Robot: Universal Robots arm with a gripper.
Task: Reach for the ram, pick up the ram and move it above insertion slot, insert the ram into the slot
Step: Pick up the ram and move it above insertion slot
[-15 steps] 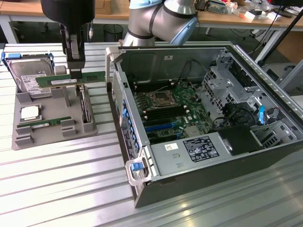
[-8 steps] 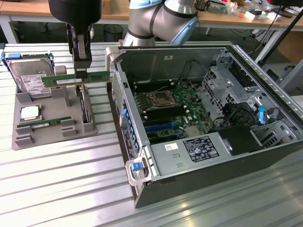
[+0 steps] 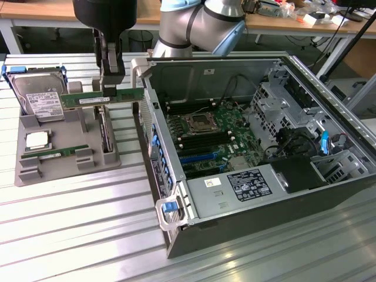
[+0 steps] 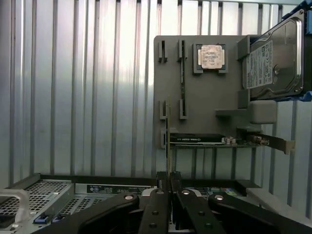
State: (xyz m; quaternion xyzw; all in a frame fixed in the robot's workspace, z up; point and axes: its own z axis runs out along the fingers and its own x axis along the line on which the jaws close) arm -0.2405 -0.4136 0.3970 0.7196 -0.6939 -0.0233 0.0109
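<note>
One ram (image 3: 82, 100) hangs level above the gray tray (image 3: 61, 136), its top edge pinched in the narrow-set gripper (image 3: 109, 91), likely keeping its contacts down for the open case (image 3: 235, 229) alongside.

Ram (image 3: 88, 99): you have long thin green board, white label on face, black chips. It is gripped near mid-length by gripper (image 3: 109, 89), jaws closed on it. Long axis level, standing on edge; in wrist view you see it edge-on, thin line (image 4: 168, 141). It is raised clear of grey tray (image 3: 88, 161), just outside case wall (image 3: 154, 126), on exterior view's left.

Slot (image 3: 181, 107): long narrow black socket on motherboard inside open case, one of several parallel; you can't tell which one is meant. Well apart from ram.
</note>
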